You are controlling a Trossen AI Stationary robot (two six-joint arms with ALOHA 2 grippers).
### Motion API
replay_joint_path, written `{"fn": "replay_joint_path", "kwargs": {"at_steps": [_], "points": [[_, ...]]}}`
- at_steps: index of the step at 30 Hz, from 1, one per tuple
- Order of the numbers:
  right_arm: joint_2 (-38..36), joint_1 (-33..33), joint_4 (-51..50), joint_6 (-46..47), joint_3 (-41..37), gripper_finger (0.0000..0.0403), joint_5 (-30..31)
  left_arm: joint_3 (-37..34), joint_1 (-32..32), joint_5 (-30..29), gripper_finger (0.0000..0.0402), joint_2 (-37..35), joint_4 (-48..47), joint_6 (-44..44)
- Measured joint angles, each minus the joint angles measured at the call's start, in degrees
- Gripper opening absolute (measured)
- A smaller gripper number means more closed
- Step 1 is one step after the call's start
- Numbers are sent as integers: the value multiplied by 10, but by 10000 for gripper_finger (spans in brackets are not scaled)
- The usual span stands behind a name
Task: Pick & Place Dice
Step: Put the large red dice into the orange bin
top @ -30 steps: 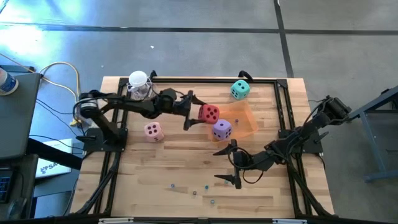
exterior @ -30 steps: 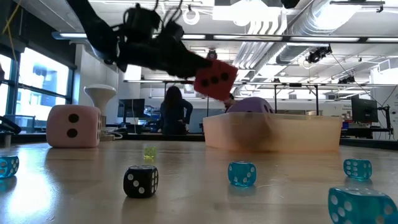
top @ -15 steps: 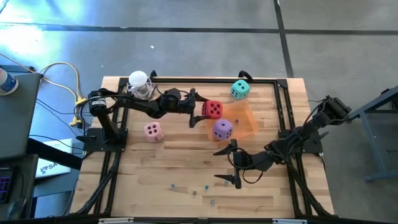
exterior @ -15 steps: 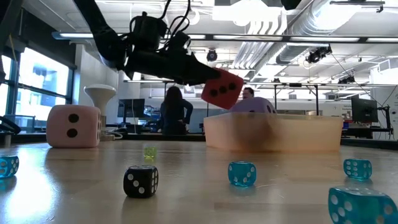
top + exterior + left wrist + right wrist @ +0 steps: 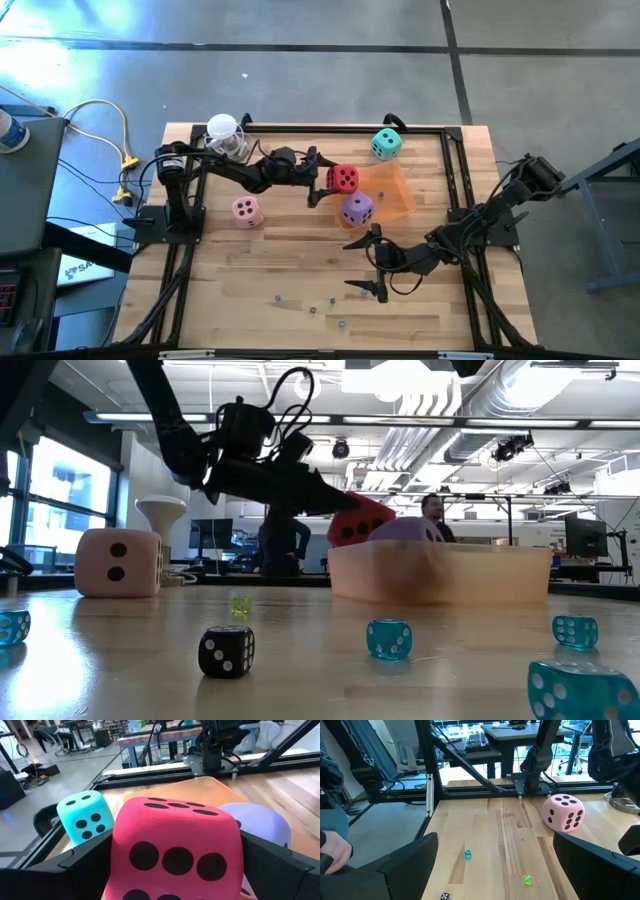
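My left gripper [image 5: 322,183] is shut on the red die [image 5: 343,179] at the left edge of the translucent orange tray [image 5: 392,196]. The purple die [image 5: 356,209] rests in that tray, right beside the red one. The teal die [image 5: 386,144] sits on the table near the far edge. The pink die [image 5: 246,211] sits on the table at the left. My right gripper [image 5: 366,265] is open and empty, high over the table's near middle, pointing left. My left gripper pinches the red die between its two fingers [image 5: 80,865], one on each of two opposite side faces [image 5: 120,855]. The fingers come about level from the table's left. In the low view the die's lower part [image 5: 360,528] is hidden behind the tray wall; whether it rests there cannot be told.
A white funnel-like piece [image 5: 222,131] stands at the far left corner. Several tiny dice [image 5: 388,639] lie on the near part of the table. A dark frame [image 5: 455,170] runs along the table's edges. People show in the room behind [image 5: 432,512].
My left gripper has moved toward the table's right edge and down, carrying the red die. The die has gone from well above the tray's rim to partly behind the tray wall, next to the purple die. The gripper has stayed shut on it.
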Motion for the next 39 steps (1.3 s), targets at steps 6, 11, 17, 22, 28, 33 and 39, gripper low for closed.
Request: {"fn": "replay_joint_path", "kwargs": {"at_steps": [6,11,17,22,28,33,39], "points": [[0,0,-6,0,0,387,0,0,-3,-34,372,0,7,-61],[0,-5,-12,0,0,387,0,0,-3,-47,376,0,27,-90],[0,-9,-13,0,0,387,0,0,-17,-45,377,0,26,-56],[0,-9,-13,-4,0,387,0,0,-37,-66,380,0,31,-2],[0,-9,-13,-4,0,387,0,0,-45,-124,397,7,36,24],[0,-9,-13,-3,0,387,0,2,-40,-96,397,43,66,-19],[0,-9,-15,-2,0,387,0,2,-43,-107,397,79,135,-28]]}}
